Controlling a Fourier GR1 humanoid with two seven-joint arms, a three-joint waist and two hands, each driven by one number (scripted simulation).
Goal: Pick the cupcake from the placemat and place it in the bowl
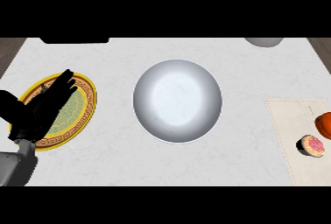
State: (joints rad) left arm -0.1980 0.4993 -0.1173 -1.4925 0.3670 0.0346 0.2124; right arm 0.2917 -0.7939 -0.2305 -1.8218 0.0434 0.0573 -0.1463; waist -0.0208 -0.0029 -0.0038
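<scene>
Pale marbled desk [116, 166], the grey bowl [177, 100] at its centre. The cupcake [311, 145] sits on the beige placemat [294, 127], well to the right of the bowl, beside an orange object [324, 125] (cut off by the edge). My left hand [44, 107] rests open, fingers straight, over the yellow-rimmed plate [87, 94] left of the bowl, on the far side from the cupcake. My right hand is unseen; judged better placed.
</scene>
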